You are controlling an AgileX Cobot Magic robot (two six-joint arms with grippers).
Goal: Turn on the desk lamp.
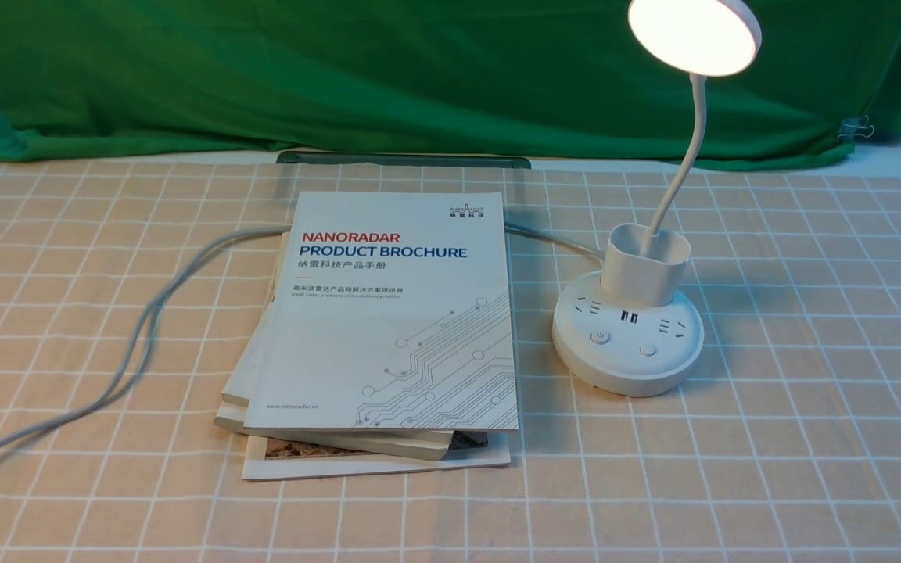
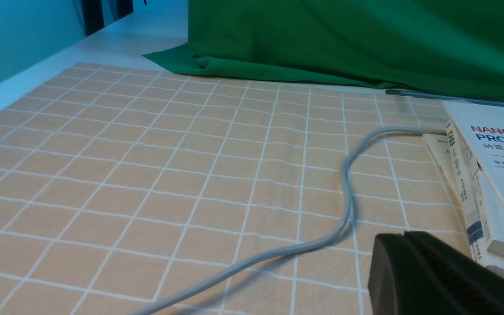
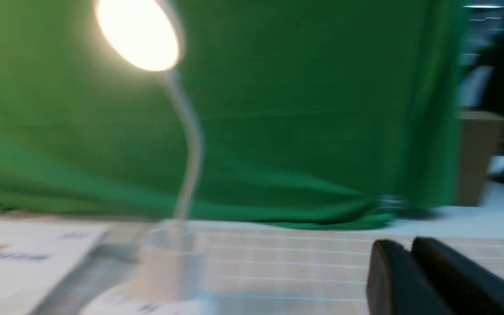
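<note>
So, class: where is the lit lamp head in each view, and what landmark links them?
Front view: lit lamp head top right.
Left wrist view: not in it.
Right wrist view: lit lamp head upper left, blurred.
Shared landmark: green cloth backdrop, in all three.

Smeared, clipped, covered
Lamp point(image 3: 194, 146) blurred in right wrist view; front view's top edge clips its head; brochure point(image 1: 396, 313) covers most of the books point(image 1: 357, 466).
</note>
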